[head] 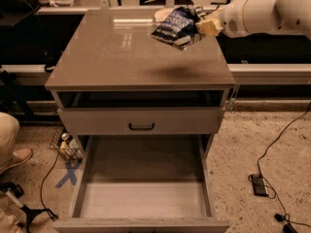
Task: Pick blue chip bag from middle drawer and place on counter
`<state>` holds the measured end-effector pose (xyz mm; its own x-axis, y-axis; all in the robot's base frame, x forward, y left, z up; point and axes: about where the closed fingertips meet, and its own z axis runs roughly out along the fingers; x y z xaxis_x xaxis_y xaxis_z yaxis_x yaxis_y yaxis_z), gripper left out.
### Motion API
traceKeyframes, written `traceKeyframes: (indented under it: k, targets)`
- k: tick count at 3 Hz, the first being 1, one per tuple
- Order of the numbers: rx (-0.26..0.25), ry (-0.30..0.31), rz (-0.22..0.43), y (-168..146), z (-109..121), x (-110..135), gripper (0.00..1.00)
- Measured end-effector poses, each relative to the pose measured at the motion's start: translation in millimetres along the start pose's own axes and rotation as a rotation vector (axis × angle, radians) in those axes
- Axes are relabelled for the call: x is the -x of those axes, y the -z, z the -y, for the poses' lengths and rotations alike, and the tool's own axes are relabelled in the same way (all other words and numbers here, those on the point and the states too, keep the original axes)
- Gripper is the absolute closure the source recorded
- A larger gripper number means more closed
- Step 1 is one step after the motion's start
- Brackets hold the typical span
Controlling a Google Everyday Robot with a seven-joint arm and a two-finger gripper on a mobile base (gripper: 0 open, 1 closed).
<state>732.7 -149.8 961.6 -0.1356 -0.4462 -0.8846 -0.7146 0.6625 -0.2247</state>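
As the end effector [202,26] grips the blue chip bag [175,24], both hover above the counter [116,57] — far-right corner.

One gripper [204,26] is holding one blue chip bag [176,22] above the one counter [116,57], and two drawers are showing: one open middle drawer [143,198] and one shut drawer front [97,121] bearing one black handle [141,126].

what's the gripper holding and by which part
The gripper, above the back of the counter, grips the blue chip bag by the edge nearest the arm.
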Motion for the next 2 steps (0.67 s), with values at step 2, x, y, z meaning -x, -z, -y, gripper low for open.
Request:
traceKeyframes:
  k: [2]
  targets:
    - [0.015,-0.056,-0.093,-59,11,-9,0.35]
